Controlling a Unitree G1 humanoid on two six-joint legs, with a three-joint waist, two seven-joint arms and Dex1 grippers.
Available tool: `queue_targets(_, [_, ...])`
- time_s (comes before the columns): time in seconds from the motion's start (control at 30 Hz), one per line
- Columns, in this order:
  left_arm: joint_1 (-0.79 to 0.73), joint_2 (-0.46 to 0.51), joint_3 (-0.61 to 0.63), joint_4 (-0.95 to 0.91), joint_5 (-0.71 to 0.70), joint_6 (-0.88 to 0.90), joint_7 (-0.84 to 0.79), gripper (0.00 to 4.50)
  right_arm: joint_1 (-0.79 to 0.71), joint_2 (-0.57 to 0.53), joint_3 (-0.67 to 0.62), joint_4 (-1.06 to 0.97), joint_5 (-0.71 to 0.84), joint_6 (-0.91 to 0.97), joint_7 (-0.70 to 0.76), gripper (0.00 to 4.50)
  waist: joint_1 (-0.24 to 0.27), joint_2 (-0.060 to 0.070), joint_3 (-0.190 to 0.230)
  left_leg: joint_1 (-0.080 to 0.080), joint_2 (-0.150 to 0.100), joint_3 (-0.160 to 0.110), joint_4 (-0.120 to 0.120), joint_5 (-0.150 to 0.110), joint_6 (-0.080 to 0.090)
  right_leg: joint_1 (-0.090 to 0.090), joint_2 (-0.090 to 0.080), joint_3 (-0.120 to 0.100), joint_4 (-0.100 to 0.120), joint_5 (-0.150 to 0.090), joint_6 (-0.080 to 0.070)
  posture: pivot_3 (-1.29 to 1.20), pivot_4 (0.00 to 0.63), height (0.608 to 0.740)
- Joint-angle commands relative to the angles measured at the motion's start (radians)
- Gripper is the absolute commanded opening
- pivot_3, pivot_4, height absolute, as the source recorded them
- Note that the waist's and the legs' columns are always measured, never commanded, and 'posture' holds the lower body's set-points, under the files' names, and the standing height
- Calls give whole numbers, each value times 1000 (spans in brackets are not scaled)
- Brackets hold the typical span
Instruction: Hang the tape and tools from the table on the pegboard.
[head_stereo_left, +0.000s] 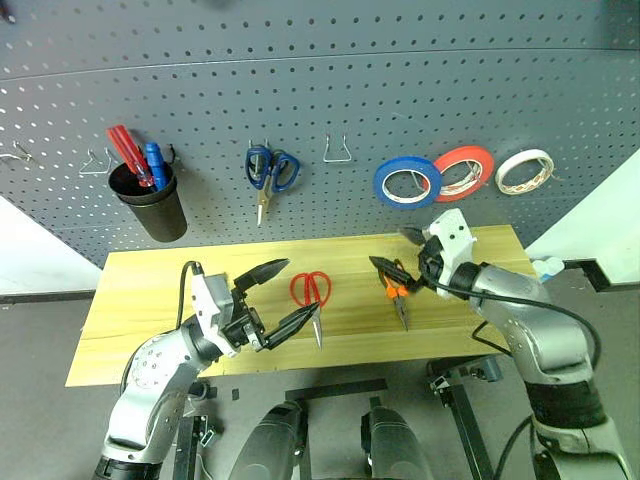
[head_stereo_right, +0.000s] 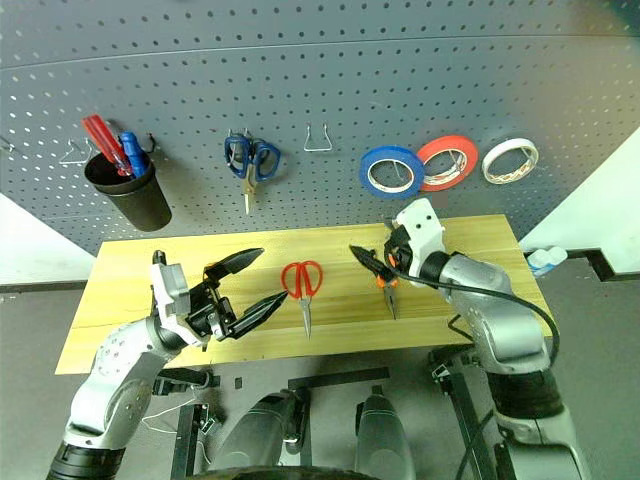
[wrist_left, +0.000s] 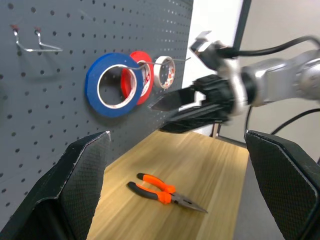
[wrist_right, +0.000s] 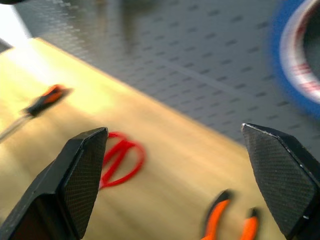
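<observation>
Here, the blue tape (head_stereo_left: 407, 182) hangs on a hook of the pegboard (head_stereo_left: 320, 110) at the centre right of the frame, with the red roll (head_stereo_left: 463, 171) overlapping its right edge and the white roll (head_stereo_left: 525, 171) just beyond that. Below, on the table (head_stereo_left: 140, 300) across the middle of the frame, the red-handled scissors (head_stereo_left: 312, 298) lie near the centre with blades pointing toward the near edge, and the orange-and-black-handled pliers (head_stereo_left: 397, 296) lie to their right, nose toward the near edge too. The right gripper (head_stereo_left: 398, 252), at centre right, hangs above the pliers with its two black fingers spread wide and nothing between them. The left gripper (head_stereo_left: 278, 297), at lower left of centre, is likewise released and empty, its fingers apart just left of the scissors. In the right wrist view a small orange-handled screwdriver (wrist_right: 42, 102) lies on the wood at the frame's left edge, apart from the scissors. On the upper left of the pegboard a black cup (head_stereo_left: 150, 203) holds red and blue-handled items, blue-handled scissors (head_stereo_left: 268, 175) hang left of centre, and an empty wire hook (head_stereo_left: 337, 150) sits between them and the tape.
</observation>
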Motion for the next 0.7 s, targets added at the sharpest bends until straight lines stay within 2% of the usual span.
queue_targets(0.03, [10, 6, 7, -41, 2, -17, 7, 4500, 12, 3, -35, -113, 97, 87, -5, 4483, -1, 0, 0, 0, 0, 0, 0, -1, 2, 0, 0, 0, 0, 0, 0, 36, 170, 740])
queue_targets(0.17, [22, 6, 2, -48, 3, -11, 14, 4500, 27, 48, -15, -143, 114, 144, -76, 4483, 1, 0, 0, 0, 0, 0, 0, -1, 2, 0, 0, 0, 0, 0, 0, 31, 181, 740])
queue_targets(0.37, [49, 22, 18, -70, -7, 15, 42, 4500, 29, 114, 72, -95, 8, 161, -232, 4483, -1, 0, 0, 0, 0, 0, -1, -1, 2, 0, 0, 0, -1, 0, 0, 33, 209, 740])
queue_targets(0.7, [127, 70, 72, -122, -30, 85, 96, 4500, -22, 179, 95, 31, -105, 166, -375, 4483, -2, 1, 2, 0, 1, 0, -1, -2, 3, -1, 0, 1, -1, 0, -1, 49, 237, 740])
